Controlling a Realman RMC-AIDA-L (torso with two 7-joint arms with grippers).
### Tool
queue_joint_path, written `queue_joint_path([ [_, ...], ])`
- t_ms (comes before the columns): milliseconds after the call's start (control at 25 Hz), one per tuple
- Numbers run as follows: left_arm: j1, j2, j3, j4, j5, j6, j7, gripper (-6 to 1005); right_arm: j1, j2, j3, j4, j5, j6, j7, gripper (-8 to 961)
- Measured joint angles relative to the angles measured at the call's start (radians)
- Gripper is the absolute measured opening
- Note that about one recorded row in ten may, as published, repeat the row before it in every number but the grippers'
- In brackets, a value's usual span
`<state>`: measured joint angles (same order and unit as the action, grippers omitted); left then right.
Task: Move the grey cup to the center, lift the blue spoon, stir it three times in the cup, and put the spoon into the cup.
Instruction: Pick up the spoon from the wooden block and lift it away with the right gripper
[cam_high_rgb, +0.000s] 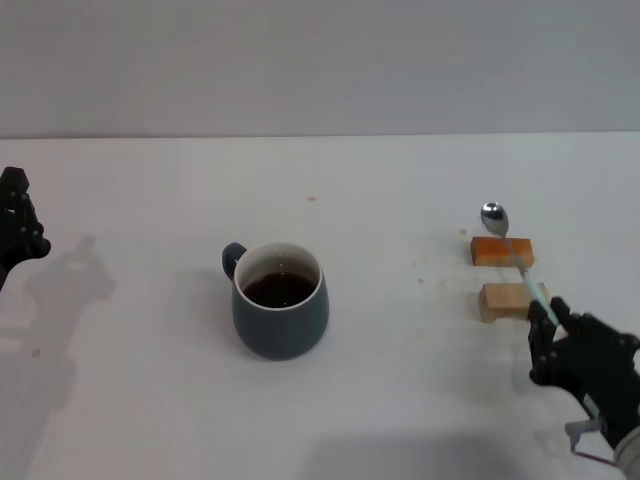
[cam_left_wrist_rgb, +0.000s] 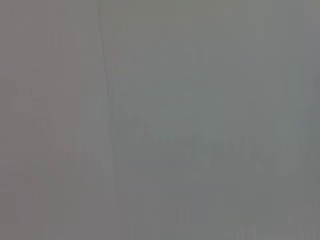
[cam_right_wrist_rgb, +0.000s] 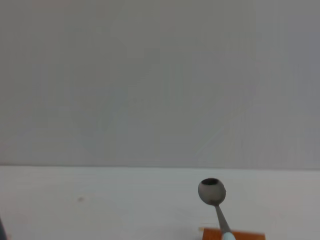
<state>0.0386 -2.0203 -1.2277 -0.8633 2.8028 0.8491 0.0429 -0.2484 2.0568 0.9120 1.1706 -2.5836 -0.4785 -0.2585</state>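
Head camera looks down across the white table (cam_high_rgb: 150, 420); right wrist camera sits low, sharing the silver blue-handled spoon (cam_high_rgb: 512, 247) (cam_right_wrist_rgb: 214, 197); left wrist camera faces blank grey.

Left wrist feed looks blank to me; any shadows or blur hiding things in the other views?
Left wrist view: featureless grey. Head view: clear; soft shadows beside the left hand, none covering the grey cup. Right wrist view: silver spoon bowl clear.
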Motion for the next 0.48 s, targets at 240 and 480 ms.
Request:
queue_joint_path([
  [240,0.000,-0.005,-0.017,0.000,0.000,-0.026,0.000,-2,-0.133,-0.003,0.100,0.335,-0.002,0.255,-0.173,158],
  [480,0.000,-0.023,-0.067,0.000,0.000,-0.075,0.000,-2,-0.184,-0.004,0.182,0.586,-0.004,0.475,-0.290,158],
])
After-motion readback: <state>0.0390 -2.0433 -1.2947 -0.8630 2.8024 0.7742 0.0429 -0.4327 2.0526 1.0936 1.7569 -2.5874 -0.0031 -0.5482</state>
